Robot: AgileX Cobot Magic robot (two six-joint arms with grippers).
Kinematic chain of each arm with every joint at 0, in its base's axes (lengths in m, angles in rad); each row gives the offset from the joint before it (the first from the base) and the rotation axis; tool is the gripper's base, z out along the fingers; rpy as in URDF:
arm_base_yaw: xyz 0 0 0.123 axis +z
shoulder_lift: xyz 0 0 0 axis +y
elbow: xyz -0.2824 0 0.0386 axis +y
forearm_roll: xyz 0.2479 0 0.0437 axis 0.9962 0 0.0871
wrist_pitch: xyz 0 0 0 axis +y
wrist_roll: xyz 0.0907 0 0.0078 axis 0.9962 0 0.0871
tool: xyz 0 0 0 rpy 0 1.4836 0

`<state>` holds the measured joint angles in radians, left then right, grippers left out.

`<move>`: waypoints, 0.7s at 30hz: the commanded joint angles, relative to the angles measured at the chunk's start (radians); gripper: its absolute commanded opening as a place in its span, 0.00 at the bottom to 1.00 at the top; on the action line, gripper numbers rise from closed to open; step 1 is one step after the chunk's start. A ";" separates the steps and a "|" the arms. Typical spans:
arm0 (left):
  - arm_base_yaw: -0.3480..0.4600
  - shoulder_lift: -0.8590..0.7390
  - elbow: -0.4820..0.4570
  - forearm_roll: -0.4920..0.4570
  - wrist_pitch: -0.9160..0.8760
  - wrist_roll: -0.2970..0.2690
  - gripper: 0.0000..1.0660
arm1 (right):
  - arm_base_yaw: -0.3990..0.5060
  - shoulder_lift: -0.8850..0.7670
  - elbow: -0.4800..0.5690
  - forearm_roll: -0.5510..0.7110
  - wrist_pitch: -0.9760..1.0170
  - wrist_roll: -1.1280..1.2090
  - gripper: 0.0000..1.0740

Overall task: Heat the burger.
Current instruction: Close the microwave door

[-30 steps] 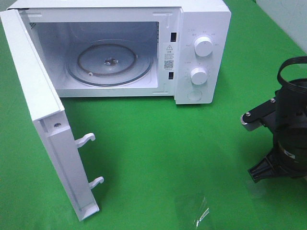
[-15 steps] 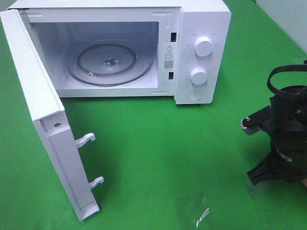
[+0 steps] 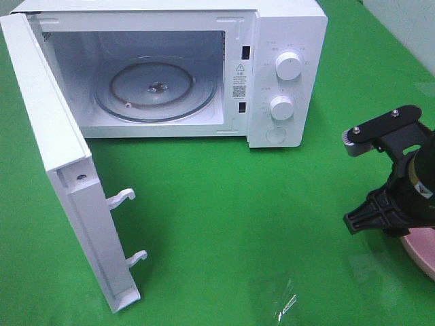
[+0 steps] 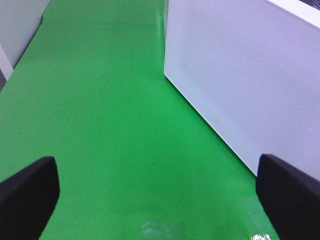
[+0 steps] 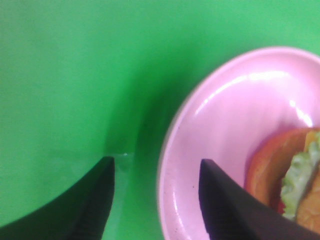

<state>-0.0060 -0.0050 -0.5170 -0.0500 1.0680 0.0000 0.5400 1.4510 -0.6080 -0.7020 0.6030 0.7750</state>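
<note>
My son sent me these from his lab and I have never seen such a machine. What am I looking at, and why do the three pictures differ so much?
It is a robot with two arms, each ending in a two-fingered gripper and carrying its own small camera. One picture is from a camera mounted high: it shows a white microwave with its door swung open and its glass turntable bare, on a green table. The right gripper hangs at the right edge. Its own camera looks past the parted fingers, holding nothing, at a pink plate with the burger on it. The left gripper, wide open and empty, sees the microwave's door from outside.
</note>
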 commanded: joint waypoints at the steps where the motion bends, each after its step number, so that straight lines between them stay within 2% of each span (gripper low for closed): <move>1: 0.002 -0.015 0.000 0.000 0.003 0.000 0.94 | -0.004 -0.080 -0.006 0.058 -0.021 -0.104 0.51; 2: 0.002 -0.015 0.000 0.000 0.003 0.000 0.94 | -0.004 -0.137 -0.006 0.113 -0.035 -0.181 0.55; 3: 0.002 -0.015 0.000 0.000 0.003 0.000 0.94 | -0.004 -0.137 -0.006 0.113 -0.035 -0.181 0.55; 4: 0.002 -0.015 0.000 0.000 0.003 0.000 0.94 | -0.004 -0.191 -0.006 0.175 -0.046 -0.262 0.61; 7: 0.002 -0.015 0.000 0.000 0.003 0.000 0.94 | -0.004 -0.220 -0.006 0.206 -0.047 -0.299 0.65; 9: 0.002 -0.015 0.000 0.000 0.003 0.000 0.94 | -0.004 -0.321 -0.006 0.326 -0.033 -0.404 0.76; 16: 0.002 -0.015 0.000 0.000 0.003 0.000 0.94 | -0.004 -0.461 -0.006 0.485 0.034 -0.541 0.75; 17: 0.002 -0.015 0.000 0.000 0.003 0.000 0.94 | -0.004 -0.520 -0.006 0.525 0.064 -0.577 0.75; 21: 0.002 -0.015 0.000 0.000 0.003 0.000 0.94 | -0.004 -0.593 -0.006 0.559 0.099 -0.599 0.74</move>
<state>-0.0060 -0.0050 -0.5170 -0.0500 1.0680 0.0000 0.5400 0.8720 -0.6080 -0.1570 0.6880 0.2000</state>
